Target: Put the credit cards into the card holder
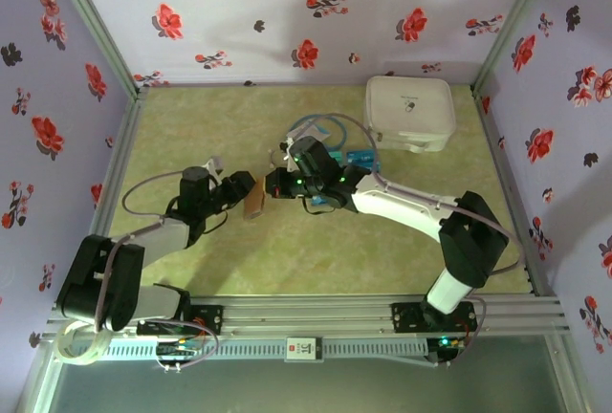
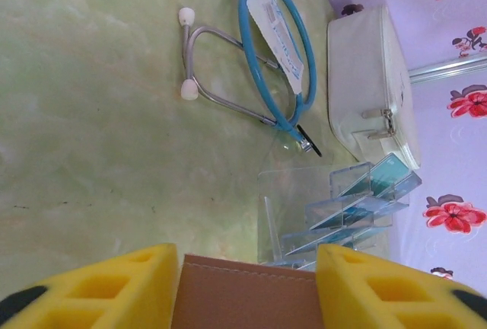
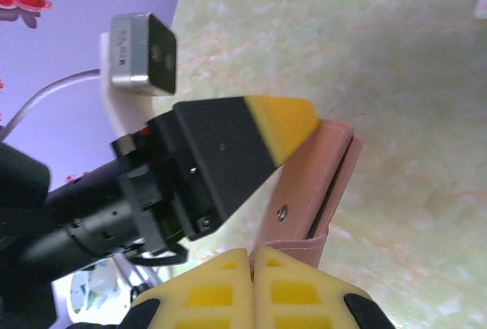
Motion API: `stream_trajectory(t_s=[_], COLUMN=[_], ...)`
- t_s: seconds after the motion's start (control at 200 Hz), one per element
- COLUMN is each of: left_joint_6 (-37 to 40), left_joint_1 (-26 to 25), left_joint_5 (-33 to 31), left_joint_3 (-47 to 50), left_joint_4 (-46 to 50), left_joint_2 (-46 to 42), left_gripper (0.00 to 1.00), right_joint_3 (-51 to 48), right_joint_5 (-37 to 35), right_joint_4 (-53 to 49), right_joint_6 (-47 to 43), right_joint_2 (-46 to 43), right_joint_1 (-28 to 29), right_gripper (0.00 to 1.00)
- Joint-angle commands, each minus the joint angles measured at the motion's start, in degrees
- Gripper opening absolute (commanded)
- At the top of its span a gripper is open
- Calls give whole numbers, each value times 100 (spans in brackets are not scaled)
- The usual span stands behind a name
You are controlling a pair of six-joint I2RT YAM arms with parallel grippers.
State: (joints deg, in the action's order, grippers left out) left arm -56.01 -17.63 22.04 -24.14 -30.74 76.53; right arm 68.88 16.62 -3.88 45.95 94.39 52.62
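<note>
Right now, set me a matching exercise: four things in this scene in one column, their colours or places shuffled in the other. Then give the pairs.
1 card holder
2 credit cards
3 stethoscope
4 zip case

A white
B blue tubing
C reddish-brown
D standing in a clear rack

Pairs: 1-C, 2-D, 3-B, 4-A

Reddish-brown card holder (image 2: 247,295); teal credit cards (image 2: 389,170); green marbled table (image 2: 91,116).

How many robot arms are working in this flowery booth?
2. The left arm reaches in from the near-left corner, and the right arm bends in from the near-right. They meet at the brown card holder in the middle. No others seem hidden.
</note>
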Motion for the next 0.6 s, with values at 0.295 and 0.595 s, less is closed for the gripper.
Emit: stream_trajectory(t_s=[0.295,0.595], left_joint_6=[-26,-62], left_joint_1=[14,20], left_joint_5=[8,11], left_joint_3=[413,665], left_joint_4=[-890,-1192], left_joint_2=[346,538], left_gripper=[65,67], right_joint_3=[-272,-1015], right_joint_5=[267,600], right_joint_4=[392,908], right_joint_6=[191,384], right_joint_2=[-344,-525], right_joint_1=[8,-277], right_gripper=[0,0])
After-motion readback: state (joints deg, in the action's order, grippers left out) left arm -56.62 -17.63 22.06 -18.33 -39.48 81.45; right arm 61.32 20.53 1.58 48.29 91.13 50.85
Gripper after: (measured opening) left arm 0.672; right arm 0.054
